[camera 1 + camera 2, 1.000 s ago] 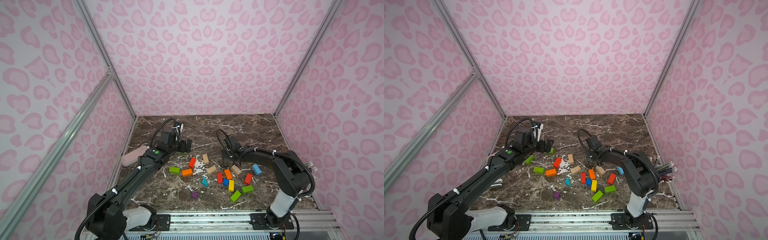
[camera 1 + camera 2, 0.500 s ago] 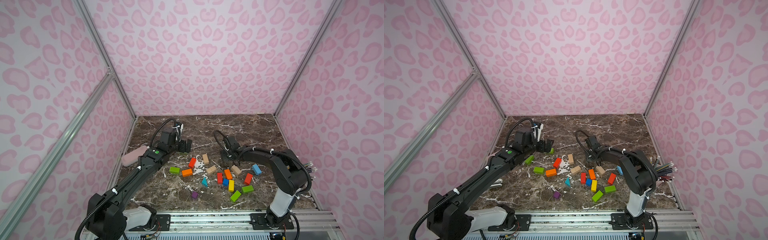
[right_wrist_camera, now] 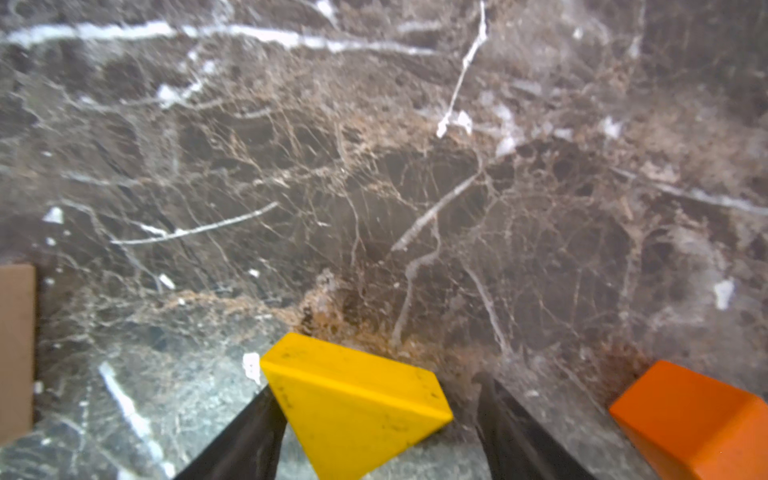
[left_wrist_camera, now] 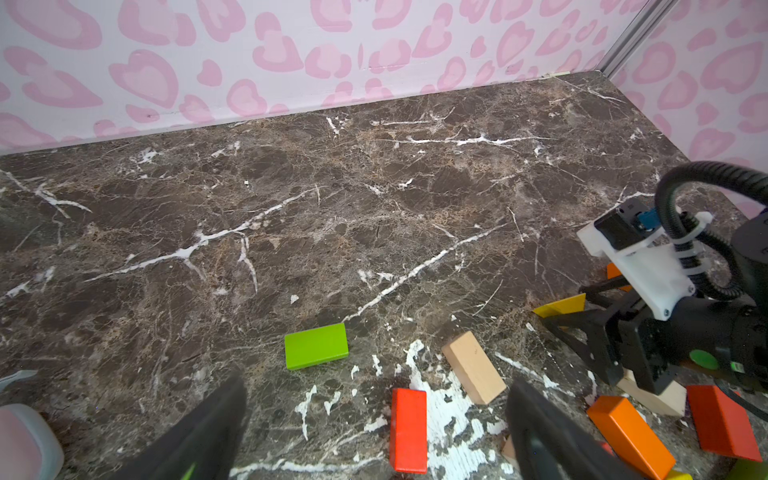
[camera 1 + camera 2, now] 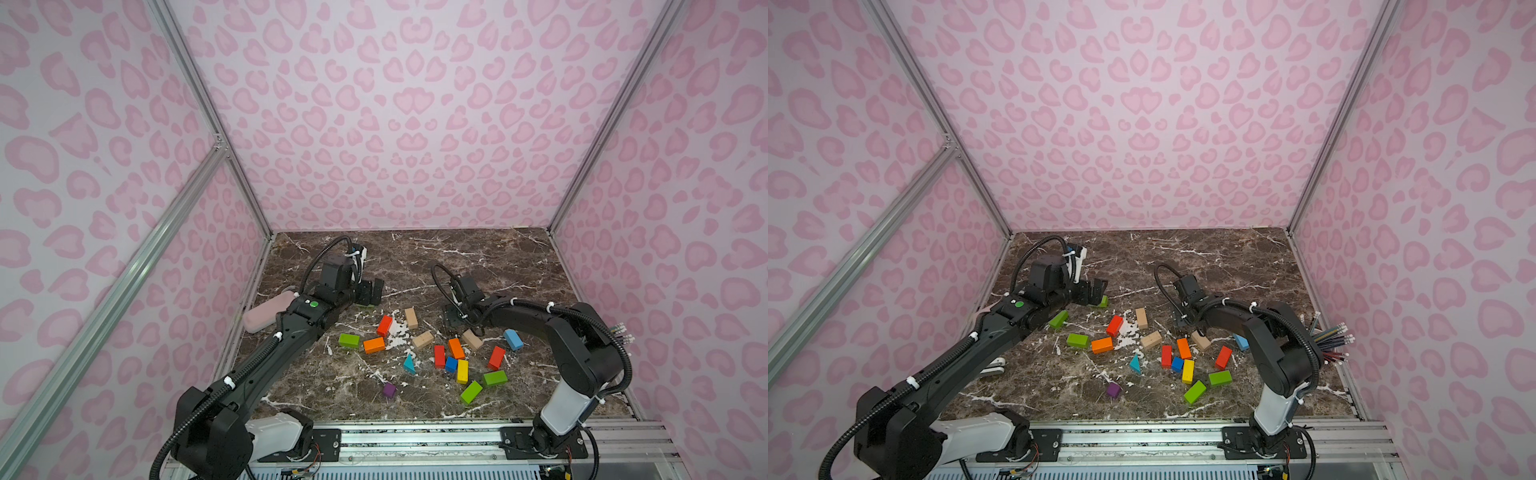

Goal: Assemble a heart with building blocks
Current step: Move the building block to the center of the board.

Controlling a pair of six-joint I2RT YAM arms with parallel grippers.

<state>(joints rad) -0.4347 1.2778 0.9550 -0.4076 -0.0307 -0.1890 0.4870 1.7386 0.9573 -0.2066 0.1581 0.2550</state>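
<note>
The right gripper [image 3: 376, 388] has its jaws apart around a yellow wedge [image 3: 357, 399]. One finger rests against the wedge and the other stands clear of it, so the piece is not clamped. It appears to lie on the table [image 5: 478, 257] at the far edge of the pile. An orange block [image 3: 690, 419] sits near it, apart. The left gripper [image 4: 376, 380] hangs with its jaws wide apart and nothing between them, well above a red block [image 4: 409, 430] and near a green block [image 4: 316, 346] that lies alone. The other blocks [image 5: 462, 371] lie scattered across the middle of the table in both top views. A few touch in a loose cluster, most lie at odd angles, and no heart outline shows anywhere. The task looks barely begun, with nearly every piece yet to be gathered and set into shape.
</note>
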